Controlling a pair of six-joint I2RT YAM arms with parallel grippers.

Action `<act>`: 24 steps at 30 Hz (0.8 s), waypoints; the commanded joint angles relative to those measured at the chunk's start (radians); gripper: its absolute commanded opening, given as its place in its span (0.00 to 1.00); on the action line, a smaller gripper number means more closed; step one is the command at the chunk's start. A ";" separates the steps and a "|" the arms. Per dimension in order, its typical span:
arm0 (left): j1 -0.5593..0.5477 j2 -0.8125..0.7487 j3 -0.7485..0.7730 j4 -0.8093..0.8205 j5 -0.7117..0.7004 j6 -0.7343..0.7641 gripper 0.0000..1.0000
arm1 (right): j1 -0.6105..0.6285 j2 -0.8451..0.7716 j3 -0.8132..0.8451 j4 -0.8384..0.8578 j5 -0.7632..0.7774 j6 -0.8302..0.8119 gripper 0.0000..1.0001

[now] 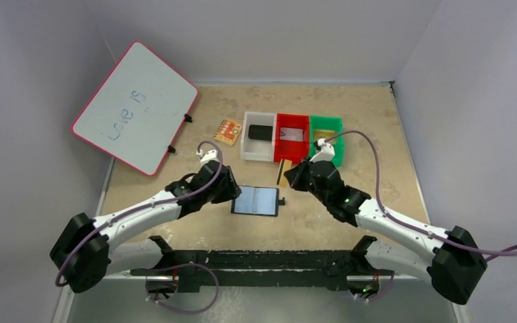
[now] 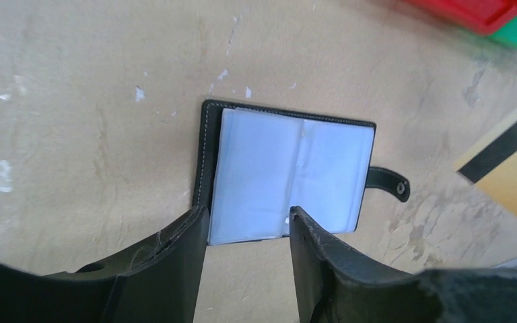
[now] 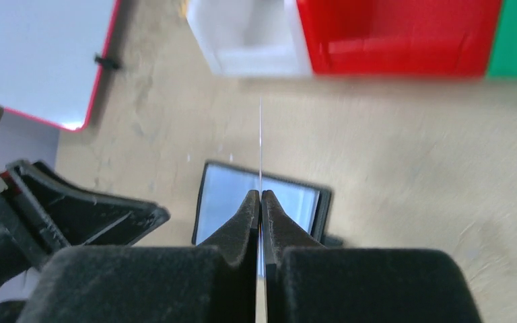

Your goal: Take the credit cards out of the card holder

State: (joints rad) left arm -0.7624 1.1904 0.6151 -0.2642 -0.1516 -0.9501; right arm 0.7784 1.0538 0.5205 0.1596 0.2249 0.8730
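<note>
The card holder [image 1: 256, 200] lies open on the table, pale blue inner faces up, its strap tab [image 2: 389, 182] pointing right. My left gripper [image 2: 249, 219] is open just above the holder's left edge, with nothing between its fingers. My right gripper [image 3: 260, 194] is shut on a gold-tan credit card [image 1: 282, 171], lifted to the right of the holder. The right wrist view shows that card edge-on as a thin line [image 3: 260, 134]. Its black stripe shows in the left wrist view [image 2: 505, 168]. A grey flat piece [image 1: 291, 134] lies in the red bin.
A white bin [image 1: 248, 138] holding a black block [image 1: 260, 132], a red bin [image 1: 291, 120] and a green bin [image 1: 336, 124] stand in a row behind the holder. An orange patterned square [image 1: 228, 130] lies left of them. A whiteboard [image 1: 134, 108] leans at the back left.
</note>
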 commanded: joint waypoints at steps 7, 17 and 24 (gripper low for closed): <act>-0.001 -0.226 0.035 -0.121 -0.236 -0.026 0.56 | -0.015 -0.086 0.101 0.184 0.531 -0.969 0.00; -0.001 -0.305 0.039 -0.217 -0.272 -0.001 0.62 | -0.366 0.076 0.256 0.119 0.040 -1.378 0.00; -0.001 -0.311 0.077 -0.271 -0.280 0.038 0.66 | -0.498 0.230 0.403 -0.046 -0.267 -1.546 0.00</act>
State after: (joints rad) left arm -0.7624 0.8944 0.6331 -0.5110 -0.4023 -0.9478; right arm 0.3218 1.2289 0.8322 0.2062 0.1833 -0.5068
